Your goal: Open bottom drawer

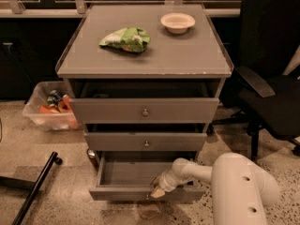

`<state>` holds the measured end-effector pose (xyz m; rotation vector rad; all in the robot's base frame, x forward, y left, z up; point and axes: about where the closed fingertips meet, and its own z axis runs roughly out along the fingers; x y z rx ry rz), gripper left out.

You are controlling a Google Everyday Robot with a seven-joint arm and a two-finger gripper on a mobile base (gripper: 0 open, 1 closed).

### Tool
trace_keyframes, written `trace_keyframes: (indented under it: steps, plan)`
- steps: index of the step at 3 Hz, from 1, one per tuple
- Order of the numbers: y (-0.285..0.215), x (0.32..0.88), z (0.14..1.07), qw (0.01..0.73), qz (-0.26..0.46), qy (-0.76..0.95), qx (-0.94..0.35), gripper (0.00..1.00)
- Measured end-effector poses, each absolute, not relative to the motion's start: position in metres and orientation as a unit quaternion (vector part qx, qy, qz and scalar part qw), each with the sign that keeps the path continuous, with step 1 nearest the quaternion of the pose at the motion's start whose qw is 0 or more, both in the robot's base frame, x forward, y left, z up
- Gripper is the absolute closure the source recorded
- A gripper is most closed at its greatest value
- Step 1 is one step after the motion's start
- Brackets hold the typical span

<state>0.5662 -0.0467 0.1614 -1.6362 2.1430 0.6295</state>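
The bottom drawer (123,194) of the grey cabinet (187,60) stands open, its slim front well forward of the two drawers above it, so that its plain grey inside shows from above. The gripper (157,191) sits at the middle of that front, right at the upper edge where the knob would be (the knob itself is hidden behind it), and whether it is clamped there or merely resting against the panel cannot be told. The white arm (199,170) reaches in from the lower right, its thick rounded segment filling the corner of the view and its thinner forearm slanting down and left to the drawer front. Above, the middle drawer (117,142) sits a little forward of the frame with a dark gap over it, its small round knob (146,144) at centre. The top drawer (103,110), the tallest and widest, has a dark gap above its front as well and carries its own knob (145,112). On the cabinet top lie a crumpled green bag (125,39) toward the left and a pale shallow bowl (177,22) near the back right, well apart from each other. A clear plastic bin (33,108) with colourful things inside stands on the speckled floor to the left of the cabinet, a black office chair (272,93) stands to its right, and a black bar (35,191) lies slanted across the floor at lower left.
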Motion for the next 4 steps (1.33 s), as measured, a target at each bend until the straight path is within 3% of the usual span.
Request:
trace_keyframes:
  steps: [1,3,4]
  plan:
    - [-0.044,0.552,0.165,0.191,0.236,0.749,-0.589,0.85]
    - [-0.044,0.542,0.167,0.194,0.245,0.741,-0.593,0.39]
    - [-0.038,0.506,0.182,0.205,0.276,0.716,-0.607,0.16]
